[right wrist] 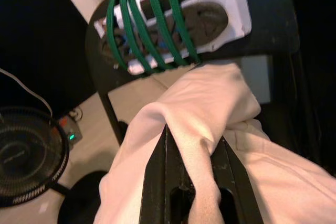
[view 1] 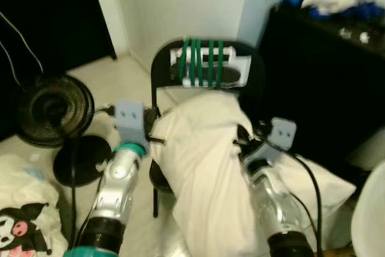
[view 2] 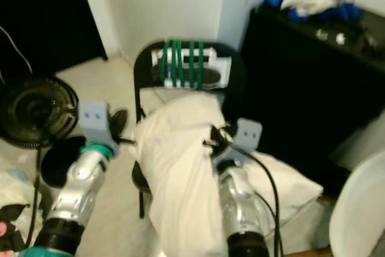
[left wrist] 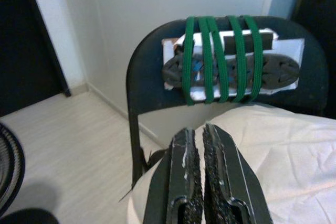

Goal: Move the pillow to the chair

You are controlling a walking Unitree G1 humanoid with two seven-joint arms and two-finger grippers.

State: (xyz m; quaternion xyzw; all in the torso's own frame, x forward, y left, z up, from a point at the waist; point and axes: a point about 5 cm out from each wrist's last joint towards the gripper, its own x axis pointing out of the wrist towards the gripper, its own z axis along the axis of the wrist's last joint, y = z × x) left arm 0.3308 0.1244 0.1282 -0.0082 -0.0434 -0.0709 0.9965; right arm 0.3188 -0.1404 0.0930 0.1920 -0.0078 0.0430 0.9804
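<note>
The right gripper (right wrist: 193, 182) pinches a fold of the white pillow (view 1: 201, 167); the left gripper (left wrist: 203, 179), fingers together, rests beside it before the chair (left wrist: 142, 77).

The pale floor (view 1: 120, 82) carries a black chair (view 1: 162, 64) in the middle and a black fan (view 1: 54, 109) on the left.
</note>
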